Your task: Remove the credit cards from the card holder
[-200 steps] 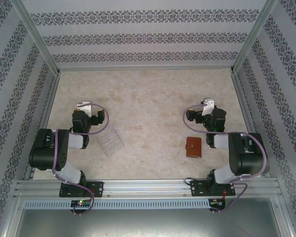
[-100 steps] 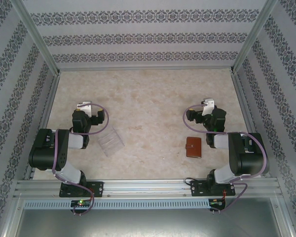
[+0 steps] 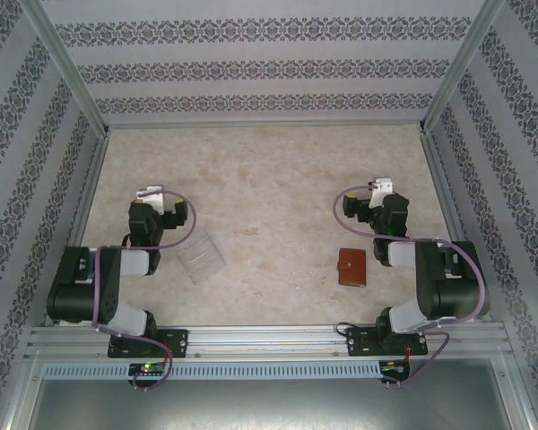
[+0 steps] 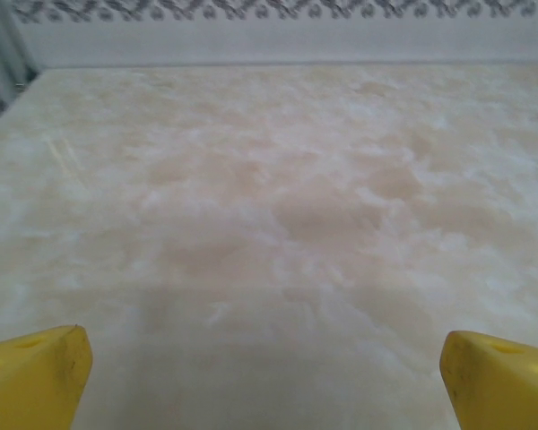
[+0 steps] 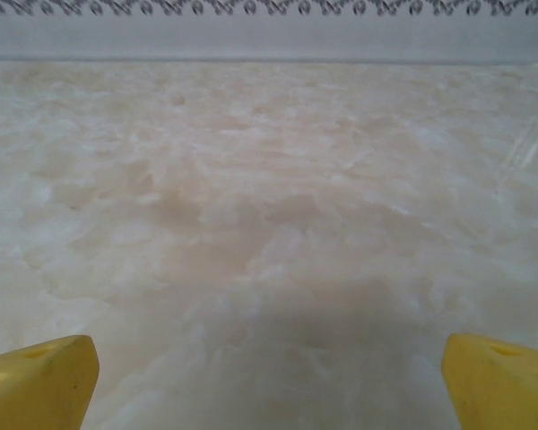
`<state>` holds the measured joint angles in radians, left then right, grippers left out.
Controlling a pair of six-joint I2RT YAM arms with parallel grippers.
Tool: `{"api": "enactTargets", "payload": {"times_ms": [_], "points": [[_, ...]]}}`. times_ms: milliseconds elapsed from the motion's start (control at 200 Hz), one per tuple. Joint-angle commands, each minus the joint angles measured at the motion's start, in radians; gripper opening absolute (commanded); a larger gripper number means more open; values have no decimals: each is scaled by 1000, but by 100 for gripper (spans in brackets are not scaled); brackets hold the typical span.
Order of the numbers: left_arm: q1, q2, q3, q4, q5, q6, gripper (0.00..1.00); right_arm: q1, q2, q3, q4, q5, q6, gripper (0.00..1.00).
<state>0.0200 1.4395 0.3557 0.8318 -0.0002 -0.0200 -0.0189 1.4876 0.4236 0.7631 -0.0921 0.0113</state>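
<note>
Lying shut, the small reddish-brown leather card holder (image 3: 351, 267) is probably handling light and floppy; pinch its edge. Your left fingers (image 4: 31, 372) and right fingers (image 5: 36, 376) are gaping, empty.

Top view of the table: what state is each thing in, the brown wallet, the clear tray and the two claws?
card holder: folded shut, lying flat on the table, nothing touching it.
clear ribbed tray: lying on the table, looks empty.
left gripper: open, holding nothing.
right gripper: open, holding nothing.
</note>
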Motion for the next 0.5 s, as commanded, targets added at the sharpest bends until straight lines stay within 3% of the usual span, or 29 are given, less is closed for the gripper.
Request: {"api": "enactTargets", "payload": {"times_ms": [0,305,500], "points": [[-15,-100,77,-242,-139,-97,100,13,-60,83,-177,64,25,98],[-28,-253,298,-946,-252,-298,100,25,-151,161,-504,133,75,98],[-28,-255,422,-1287,-159,-501,98,28,-164,172,-568,129,95,97]]}}
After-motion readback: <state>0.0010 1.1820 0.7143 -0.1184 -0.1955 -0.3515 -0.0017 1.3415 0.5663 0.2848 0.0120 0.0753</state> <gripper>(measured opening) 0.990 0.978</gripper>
